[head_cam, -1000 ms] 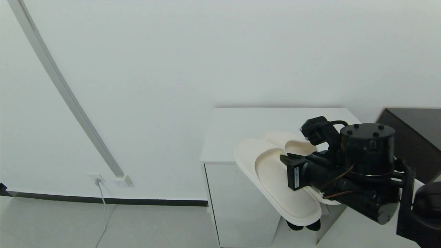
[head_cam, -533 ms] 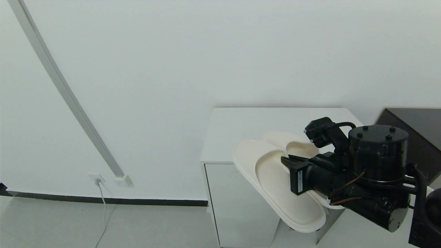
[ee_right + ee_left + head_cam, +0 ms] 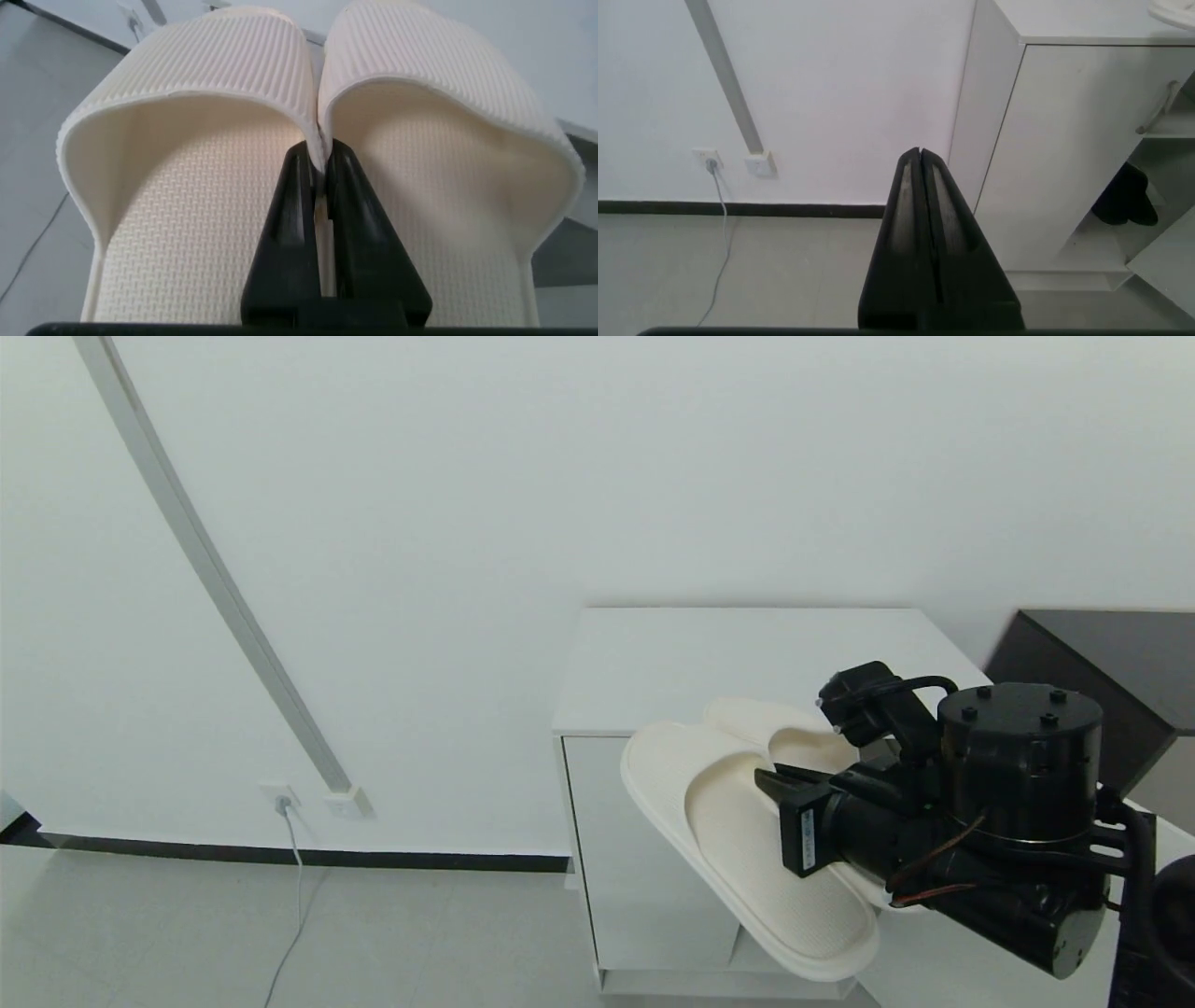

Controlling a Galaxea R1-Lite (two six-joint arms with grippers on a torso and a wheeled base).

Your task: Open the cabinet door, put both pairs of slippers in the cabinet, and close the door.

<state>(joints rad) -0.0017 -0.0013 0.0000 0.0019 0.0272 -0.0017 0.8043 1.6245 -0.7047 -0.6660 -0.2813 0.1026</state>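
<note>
Slippers (image 3: 747, 840), the white pair, stay clamped by their inner edges in the right claw (image 3: 322, 161), with the open cabinet (image 3: 709, 653) just beyond it and a dark pair (image 3: 1125, 196) already inside. The head view and both claws have shifted, so placing likely comes next. The left claw (image 3: 920, 157) is together, empty.

A: Where does the head camera sit?
B: High and behind the right gripper (image 3: 770, 777), facing forward and down at the cabinet (image 3: 728, 663) and wall (image 3: 560, 476) from well back.
A: The right wrist one?
B: Rides that gripper, looking out along it, very near the slippers (image 3: 308, 121) clamped in it.
A: And the left?
B: Low, looking out past the left gripper (image 3: 920, 168) at the cabinet's front and side ahead of it. With the head view it shares the cabinet, wall, socket (image 3: 708, 161) and rail (image 3: 719, 75).
</note>
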